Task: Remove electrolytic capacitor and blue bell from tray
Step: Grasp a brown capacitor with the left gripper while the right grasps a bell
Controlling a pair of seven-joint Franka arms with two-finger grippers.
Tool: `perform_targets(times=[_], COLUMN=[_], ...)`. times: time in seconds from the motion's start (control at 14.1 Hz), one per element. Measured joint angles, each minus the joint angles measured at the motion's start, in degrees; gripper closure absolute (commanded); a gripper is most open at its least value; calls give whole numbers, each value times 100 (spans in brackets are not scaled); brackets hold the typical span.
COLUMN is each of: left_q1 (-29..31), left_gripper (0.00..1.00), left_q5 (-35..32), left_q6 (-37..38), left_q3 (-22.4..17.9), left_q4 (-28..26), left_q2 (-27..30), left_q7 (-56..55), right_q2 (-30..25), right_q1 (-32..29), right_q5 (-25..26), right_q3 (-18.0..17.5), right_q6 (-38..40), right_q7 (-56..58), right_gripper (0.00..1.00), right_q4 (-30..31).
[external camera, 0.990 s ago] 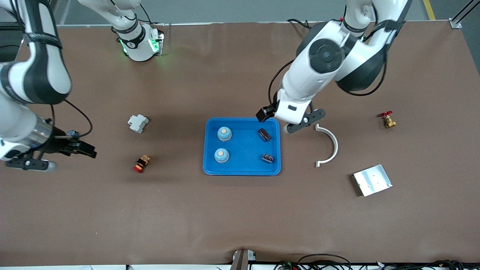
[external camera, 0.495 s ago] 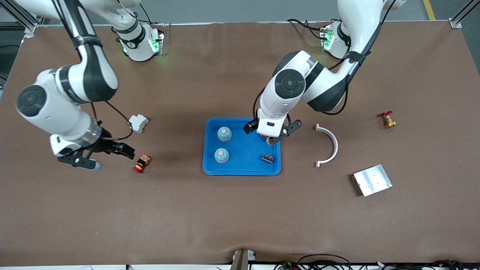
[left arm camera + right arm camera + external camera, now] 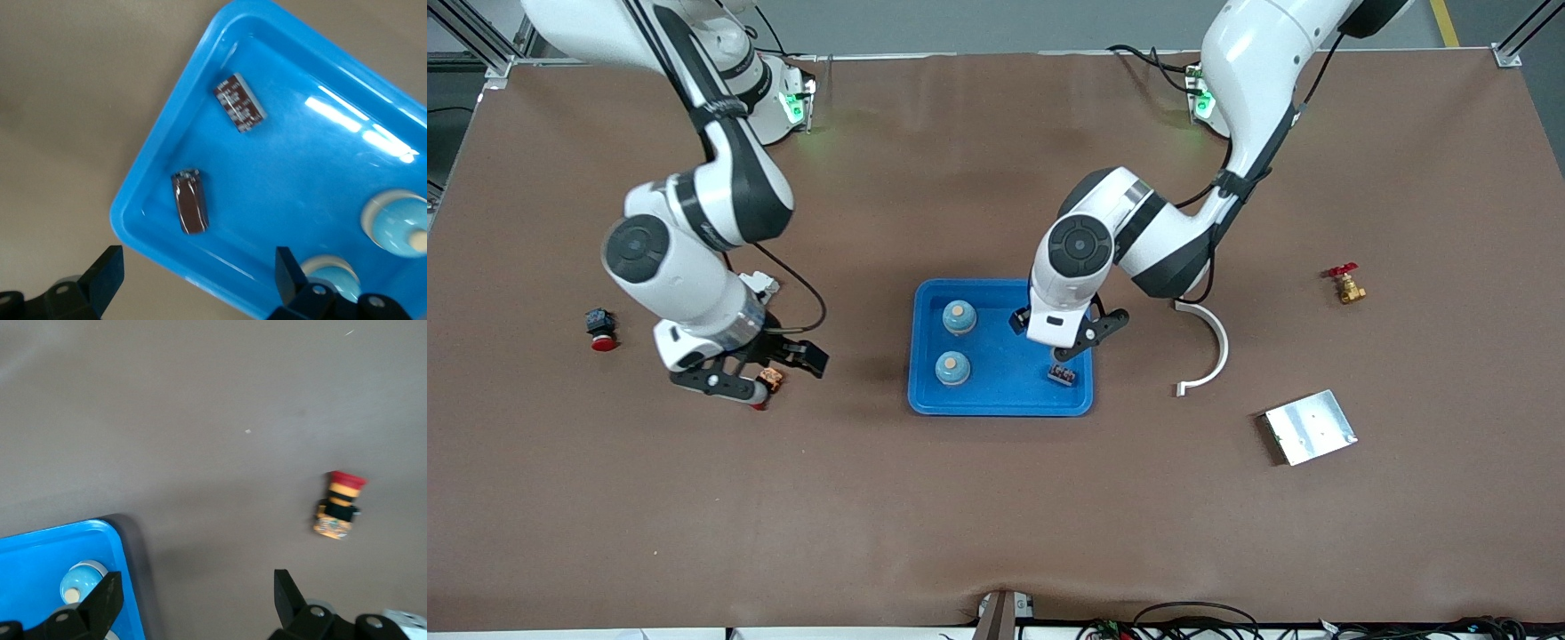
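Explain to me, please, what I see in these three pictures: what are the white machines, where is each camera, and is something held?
Two white robot arms work at a brown table. One camera looks down from above; one sits on each wrist. The left gripper hangs open over the blue tray, which holds two bells and two capacitors. The right gripper hangs open over a small red-capped button. Nothing is held. Also lying around: a white curved piece, a metal plate, a brass valve.

Bright blue tray point(image 3: 1000, 404), 2 pale blue bells point(image 3: 959, 316) with tan tops, dark brown capacitor point(image 3: 190, 210), all on brown table point(image 3: 996, 516).
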State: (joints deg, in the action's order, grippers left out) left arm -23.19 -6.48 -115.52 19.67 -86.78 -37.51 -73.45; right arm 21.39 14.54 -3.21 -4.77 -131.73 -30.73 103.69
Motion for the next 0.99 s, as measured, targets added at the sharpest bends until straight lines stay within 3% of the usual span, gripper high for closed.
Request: perform_targets(times=[0.35,0.99], left_q1=[-2,-2], left_gripper=[0,0], left_q5=[-124,-125], left_q6=[-41,-795], left_q3=[-11,-37], left_q4=[3,-2], left_q2=[-348,-703], left_q7=[-126,-1724], right_q2=[526,1136], right_q1=[383,984], right_q5=[133,539], right_q3=[6,8], right_q6=[-93,-249], right_q7=[-686,-2054], right_gripper=[0,0], right_q4=[-230,-500])
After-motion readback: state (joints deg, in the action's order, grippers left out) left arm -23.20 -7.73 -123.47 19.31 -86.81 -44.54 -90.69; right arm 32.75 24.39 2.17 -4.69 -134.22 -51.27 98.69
